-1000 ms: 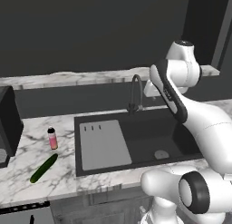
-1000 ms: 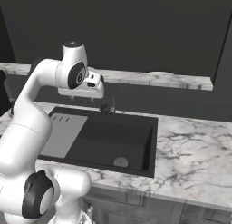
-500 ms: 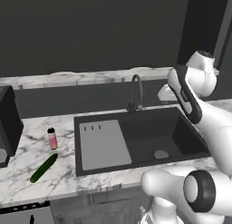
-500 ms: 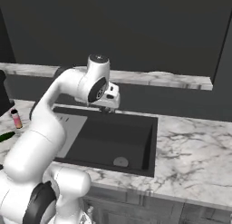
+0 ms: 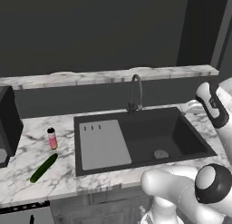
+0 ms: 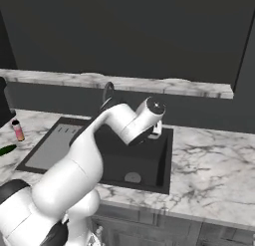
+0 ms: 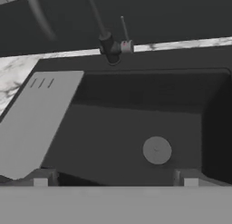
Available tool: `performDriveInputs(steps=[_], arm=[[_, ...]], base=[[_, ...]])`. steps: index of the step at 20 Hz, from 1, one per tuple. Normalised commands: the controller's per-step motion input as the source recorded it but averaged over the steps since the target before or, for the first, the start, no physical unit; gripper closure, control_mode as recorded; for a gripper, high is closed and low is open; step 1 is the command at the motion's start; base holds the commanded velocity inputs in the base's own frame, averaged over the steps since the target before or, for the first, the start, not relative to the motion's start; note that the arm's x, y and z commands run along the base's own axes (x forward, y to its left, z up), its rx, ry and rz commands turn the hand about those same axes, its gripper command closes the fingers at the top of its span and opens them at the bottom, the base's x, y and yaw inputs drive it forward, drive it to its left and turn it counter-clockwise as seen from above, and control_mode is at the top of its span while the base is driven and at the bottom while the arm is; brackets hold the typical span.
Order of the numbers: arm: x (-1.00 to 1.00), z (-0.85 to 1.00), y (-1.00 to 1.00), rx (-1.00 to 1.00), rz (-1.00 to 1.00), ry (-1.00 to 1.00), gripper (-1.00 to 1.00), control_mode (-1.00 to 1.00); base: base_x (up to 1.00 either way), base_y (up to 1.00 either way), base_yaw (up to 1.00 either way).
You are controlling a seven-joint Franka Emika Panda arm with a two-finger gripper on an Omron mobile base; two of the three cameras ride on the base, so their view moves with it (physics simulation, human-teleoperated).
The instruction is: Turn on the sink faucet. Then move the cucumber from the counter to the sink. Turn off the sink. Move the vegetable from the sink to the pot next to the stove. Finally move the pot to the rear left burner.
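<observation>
Jaws (image 7: 115, 177) stand wide and hold nothing, poised over the near rim of the sink (image 7: 136, 114). Sink faucet (image 7: 108, 44) rises beyond them, past the basin. Cucumber (image 5: 43, 168) lies far off on the surface (image 5: 27, 173), beside a pink bottle (image 5: 52, 138).
</observation>
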Motion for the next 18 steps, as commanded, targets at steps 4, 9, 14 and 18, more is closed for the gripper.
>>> performDriveInputs(steps=[4, 9, 14, 18], arm=[[0.34, -0.31, -0.19, 0.01, 0.15, -0.12, -1.00, -1.00], [0.46, -0.11, 0.04, 0.01, 0.22, -0.18, -1.00, -1.00], [0.44, -0.12, 0.24, 0.00, 0.33, -0.19, -1.00, -1.00], [0.01, -0.18, 0.07, 0.00, 0.45, -0.08, -1.00, -1.00]], base=[[0.00, 0.00, 0.00], [0.00, 0.00, 0.00], [0.00, 0.00, 0.00], [0.00, 0.00, 0.00]])
